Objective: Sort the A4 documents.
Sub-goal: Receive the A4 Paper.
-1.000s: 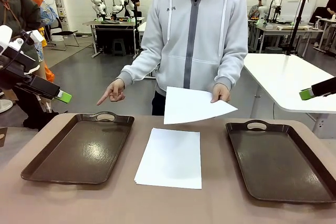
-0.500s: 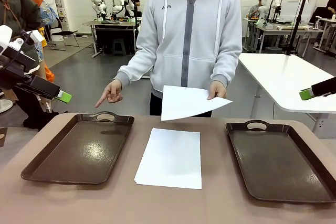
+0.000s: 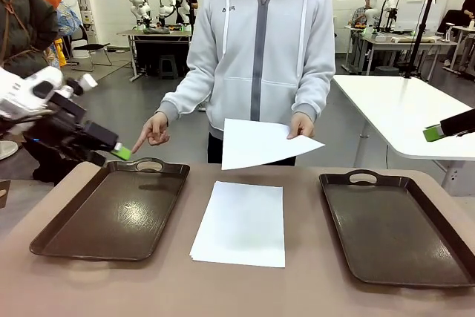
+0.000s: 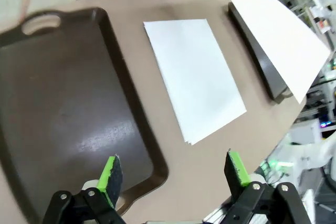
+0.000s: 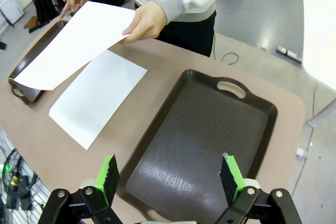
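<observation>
left gripper (image 3: pixel 119 152), jaws apart and empty like the right gripper (image 3: pixel 433 133), has swung toward the pointed-at left tray (image 3: pixel 111 213), likely destination for the held sheet (image 3: pixel 260 142) beyond the a4 documents (image 3: pixel 241 222) stacked mid-table.

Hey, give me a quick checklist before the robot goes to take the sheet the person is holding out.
1. Left gripper open: ok.
2. Right gripper open: ok.
3. Single white paper sheet held above the table by the person's hand: ok.
4. Person's other hand points toward the left dark brown handled tray: ok.
5. Left gripper at the sheet: not ok, it hovers by that tray's near edge.
6. What the sheet's face shows: blank white.
</observation>
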Controlling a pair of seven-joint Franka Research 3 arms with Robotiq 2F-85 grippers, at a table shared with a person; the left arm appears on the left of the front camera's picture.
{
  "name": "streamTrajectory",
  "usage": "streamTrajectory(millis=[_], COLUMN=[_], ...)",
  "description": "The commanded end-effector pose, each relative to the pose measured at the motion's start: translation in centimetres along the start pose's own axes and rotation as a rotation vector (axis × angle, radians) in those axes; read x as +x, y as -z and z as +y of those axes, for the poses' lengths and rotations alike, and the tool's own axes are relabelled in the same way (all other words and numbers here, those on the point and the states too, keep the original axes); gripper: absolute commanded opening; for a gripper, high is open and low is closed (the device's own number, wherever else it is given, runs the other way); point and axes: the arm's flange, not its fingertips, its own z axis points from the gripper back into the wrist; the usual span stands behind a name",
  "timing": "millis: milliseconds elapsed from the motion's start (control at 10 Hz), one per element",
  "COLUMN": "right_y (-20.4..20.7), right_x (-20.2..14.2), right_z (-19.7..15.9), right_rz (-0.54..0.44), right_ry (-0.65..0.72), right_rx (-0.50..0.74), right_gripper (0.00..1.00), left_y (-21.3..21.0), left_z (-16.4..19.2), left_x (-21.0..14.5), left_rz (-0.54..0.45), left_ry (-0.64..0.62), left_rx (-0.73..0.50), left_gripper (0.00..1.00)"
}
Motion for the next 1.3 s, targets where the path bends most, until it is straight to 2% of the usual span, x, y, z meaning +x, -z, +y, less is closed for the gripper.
streamTrajectory(millis=[0, 200, 500, 900, 1200], right_y=[0.1, 0.1, 0.1, 0.1, 0.1], right_x=[0.0, 0.0, 0.0, 0.0, 0.0], right_z=[0.0, 0.0, 0.0, 0.0, 0.0], right_rz=[-0.003, -0.003, -0.003, -0.003, -0.003], right_ry=[0.001, 0.001, 0.001, 0.001, 0.001], right_rx=[0.012, 0.012, 0.012, 0.012, 0.012], right_gripper=[1.00, 1.00, 1.00, 1.00, 1.00], left_y=[3.4, 5.7, 9.5, 13.4, 15.9], left_z=[0.5, 1.3, 2.1, -0.1, -1.9], left_x=[4.3, 5.8, 6.8, 8.9, 9.7], left_rz=[0.012, 0.013, -0.004, -0.029, 0.015], left_ry=[-0.102, -0.218, -0.357, -0.348, -0.338], left_rx=[-0.125, -0.279, -0.372, -0.475, -0.531], left_gripper=[1.00, 1.00, 1.00, 1.00, 1.00])
